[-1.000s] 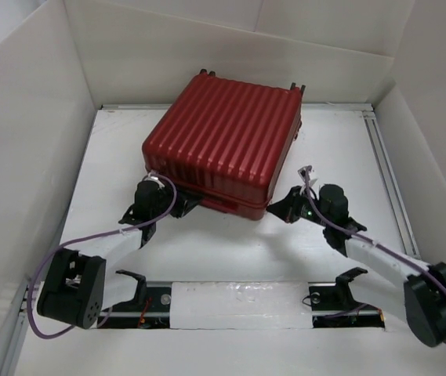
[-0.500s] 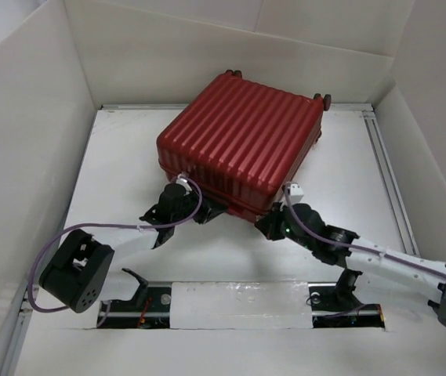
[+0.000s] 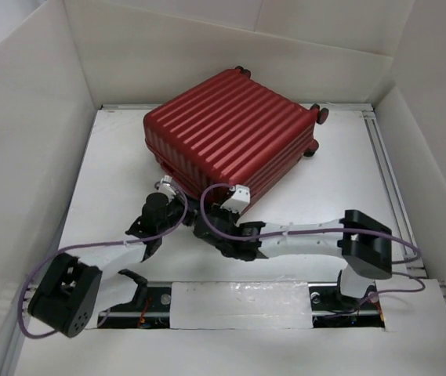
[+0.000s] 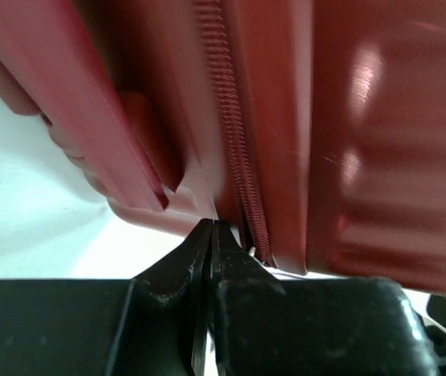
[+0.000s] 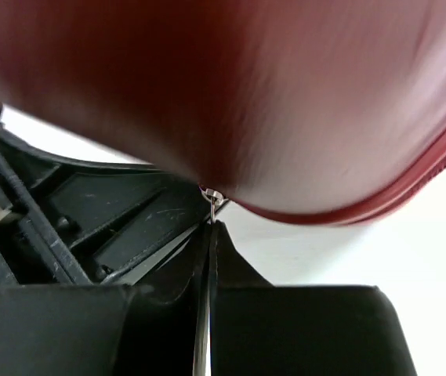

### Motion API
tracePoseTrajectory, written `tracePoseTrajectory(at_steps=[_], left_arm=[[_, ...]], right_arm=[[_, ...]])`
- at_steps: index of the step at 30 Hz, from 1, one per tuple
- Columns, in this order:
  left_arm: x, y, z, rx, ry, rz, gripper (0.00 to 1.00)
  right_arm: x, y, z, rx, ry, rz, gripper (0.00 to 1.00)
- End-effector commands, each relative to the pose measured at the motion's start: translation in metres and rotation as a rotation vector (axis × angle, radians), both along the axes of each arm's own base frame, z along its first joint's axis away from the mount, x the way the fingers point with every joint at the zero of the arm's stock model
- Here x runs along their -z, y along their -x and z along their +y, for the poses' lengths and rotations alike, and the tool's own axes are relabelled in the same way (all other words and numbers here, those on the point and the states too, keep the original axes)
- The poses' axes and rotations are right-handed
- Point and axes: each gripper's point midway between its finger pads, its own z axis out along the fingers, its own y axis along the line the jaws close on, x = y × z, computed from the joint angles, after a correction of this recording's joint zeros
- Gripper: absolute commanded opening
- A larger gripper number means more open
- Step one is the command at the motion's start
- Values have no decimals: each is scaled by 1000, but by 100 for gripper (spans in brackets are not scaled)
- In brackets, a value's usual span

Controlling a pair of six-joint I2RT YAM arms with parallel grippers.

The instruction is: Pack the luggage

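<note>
1. Top external view: the luggage [image 3: 230, 129] lies flat and closed on the worktop [image 3: 113, 172]. It sits toward the far edge, about midway between the left and right edges, and it is skewed so its dark wheels [image 3: 317, 115] point at the far right corner. Both arms reach in to its near side.
2. Over to the left wrist: the left gripper [image 4: 211, 231] has its fingers pressed together with nothing showing between them. The tips sit right at the foot of the zipper [image 4: 234, 157], where the two shell halves meet.
3. Right wrist now: the right gripper [image 5: 211, 227] also has its fingers together. Their tips touch a tiny metal zipper pull [image 5: 213, 197] hanging under the shell's rim. I cannot tell whether the pull is actually nipped between them.
4. My read is that this is the unzipping step, since nothing gets packed until the case is open.
5. To do it well, grip the pull squarely and deep between the pads, then draw it along the line of the track, not outward. At the rounded corner, follow the curve slowly so the slider doesn't jam.
6. The other arm should brace the shell, because a light case would likely skate on this smooth white surface.
7. Materials: the shell is hard, glossy red and ribbed in parallel ridges, with rounded corners. The zipper is a fine-toothed red coil set in a shallow groove. The pull is thin, shiny and small, so it would slip out easily.
</note>
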Motion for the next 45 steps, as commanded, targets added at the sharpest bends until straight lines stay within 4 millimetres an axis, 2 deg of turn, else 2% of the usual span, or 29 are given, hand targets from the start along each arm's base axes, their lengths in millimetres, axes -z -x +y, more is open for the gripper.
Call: tracePoseTrajectory(at_steps=[1, 2, 3, 7, 8, 11, 13, 15, 16, 17, 20, 21, 23, 24, 25, 26, 27, 28, 30, 31, 36, 37, 38, 39, 40, 41, 43, 44, 45], left_arm=[[-26, 29, -10, 174, -36, -111, 0], [-4, 36, 0, 172, -146, -13, 0], [-19, 22, 4, 125, -212, -60, 4], [-32, 15, 35, 30, -409, -137, 52], [-43, 14, 44, 6, -444, -188, 71], [-58, 11, 67, -90, -515, -241, 87], [-95, 11, 84, -196, -478, -341, 93], [-132, 15, 93, -278, -394, -444, 100], [-155, 11, 93, -318, -339, -491, 100], [-172, 6, 96, -358, -311, -512, 100], [-164, -40, 78, -369, -347, -411, 100], [-181, -52, 68, -339, -320, -425, 100], [-181, -93, 77, -406, -330, -389, 100], [-217, -106, 84, -453, -294, -433, 100], [-221, -135, 110, -518, -334, -420, 100], [-259, -182, 148, -553, -381, -382, 97], [-229, -203, 170, -583, -427, -311, 93], [-212, -214, 185, -577, -448, -224, 87], [-204, -238, 209, -569, -449, -195, 74], [-175, -254, 234, -595, -457, -131, 69], [-130, -306, 262, -607, -458, -110, 64], [-139, -320, 262, -601, -448, -138, 64], [-103, -335, 262, -566, -455, -85, 64], [-90, -342, 257, -532, -441, -65, 64], [-100, -354, 245, -447, -408, -120, 64], [-58, -363, 230, -379, -400, -56, 64], [-43, -366, 210, -304, -390, -60, 62], [-18, -355, 197, -264, -377, -23, 62], [-22, -345, 183, -247, -349, -35, 62]], right_arm=[[-32, 20, 48, -9, -194, 23, 0], [-43, 25, 42, -4, -207, 20, 0], [-38, 31, 29, 4, -160, 33, 0], [-41, 53, -2, -27, -162, 54, 0], [-27, 55, -17, -22, -136, 63, 0], [-35, 65, -38, -16, -178, 70, 0], [-32, 69, -45, -69, -156, 54, 4], [-23, 78, -41, -151, -124, 70, 27], [-24, 81, -37, -182, -119, 71, 57], [-21, 87, -36, -209, -99, 80, 68], [-14, 105, -39, -263, -58, 74, 83], [-12, 115, -40, -296, -46, 72, 85], [-19, 127, -48, -322, -63, 75, 91], [-18, 131, -58, -325, -33, 79, 91], [-22, 137, -66, -324, -27, 69, 92], [-37, 126, -101, -275, -46, 26, 69], [-32, 123, -106, -261, -28, 15, 69], [-38, 118, -113, -244, -60, 11, 33], [-61, 94, -137, -202, -106, -34, 4], [-61, 87, -144, -190, -117, -37, 0], [-76, 20, -196, -67, -103, -137, 0], [-76, -3, -211, -30, -113, -127, 0], [-71, -15, -218, -20, -100, -118, 0], [-53, -32, -221, -13, -56, -75, 0], [-51, -60, -243, 49, -35, -92, 0], [-47, -69, -238, 0, -49, -66, 0], [-31, -103, -235, -21, -17, -37, 0], [-27, -117, -237, -26, -12, -26, 0], [-39, -130, -225, -66, -20, -48, 0]])
